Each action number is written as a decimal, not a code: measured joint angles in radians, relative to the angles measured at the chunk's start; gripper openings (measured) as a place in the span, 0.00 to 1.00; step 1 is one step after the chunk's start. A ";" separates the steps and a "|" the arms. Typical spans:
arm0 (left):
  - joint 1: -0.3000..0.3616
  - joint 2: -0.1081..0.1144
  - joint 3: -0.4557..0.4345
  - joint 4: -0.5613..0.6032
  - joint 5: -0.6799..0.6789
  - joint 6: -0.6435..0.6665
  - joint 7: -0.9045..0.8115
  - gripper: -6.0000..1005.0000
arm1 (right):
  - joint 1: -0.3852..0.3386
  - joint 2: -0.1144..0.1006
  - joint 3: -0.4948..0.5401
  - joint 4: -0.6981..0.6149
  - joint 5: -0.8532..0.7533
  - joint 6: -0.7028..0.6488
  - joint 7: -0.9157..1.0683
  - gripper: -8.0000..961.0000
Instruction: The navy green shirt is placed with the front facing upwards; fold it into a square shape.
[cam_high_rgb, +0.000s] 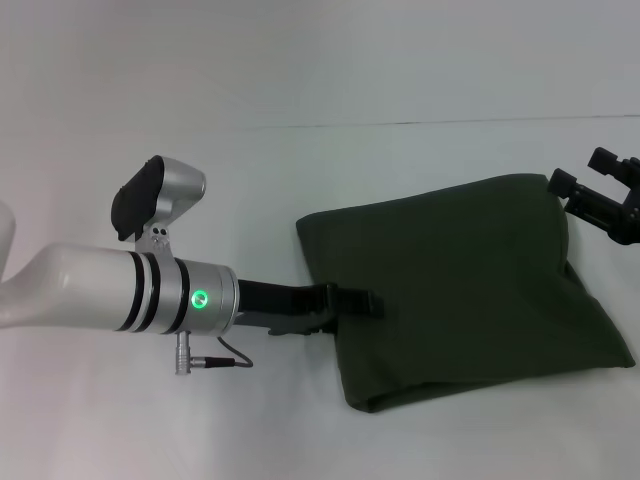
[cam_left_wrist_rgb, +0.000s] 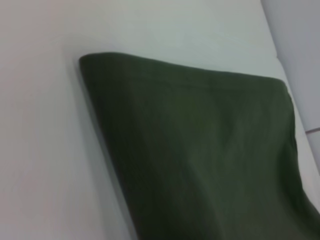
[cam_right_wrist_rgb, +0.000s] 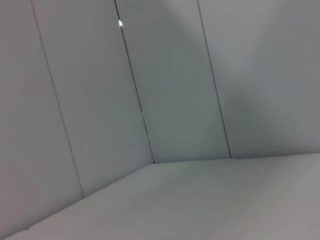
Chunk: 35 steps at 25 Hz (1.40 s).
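Observation:
The navy green shirt (cam_high_rgb: 470, 290) lies folded into a rough rectangle on the white table (cam_high_rgb: 300, 170), right of centre in the head view. Its lettering and collar label are hidden. My left gripper (cam_high_rgb: 352, 301) reaches in from the left and sits at the shirt's left edge, low over the cloth. The left wrist view shows the shirt (cam_left_wrist_rgb: 200, 150) with one folded corner close up. My right gripper (cam_high_rgb: 598, 196) is at the shirt's far right corner, raised well above the table. The right wrist view shows no shirt.
The table's back edge meets a pale wall (cam_high_rgb: 320, 60). The right wrist view shows only the table surface (cam_right_wrist_rgb: 210, 200) and grey wall panels (cam_right_wrist_rgb: 165, 85). A thin cable (cam_high_rgb: 232, 357) hangs under my left wrist.

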 joint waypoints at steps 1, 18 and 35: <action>0.001 0.000 -0.001 0.002 -0.002 0.000 0.000 0.85 | 0.000 0.000 0.000 0.000 0.001 0.000 0.000 0.89; -0.011 -0.003 0.009 0.007 -0.006 0.011 0.000 0.33 | 0.000 0.000 0.000 0.000 0.015 0.000 0.005 0.89; 0.098 0.002 -0.025 0.168 -0.006 0.101 0.002 0.10 | -0.001 0.009 0.000 0.010 0.027 0.015 0.005 0.89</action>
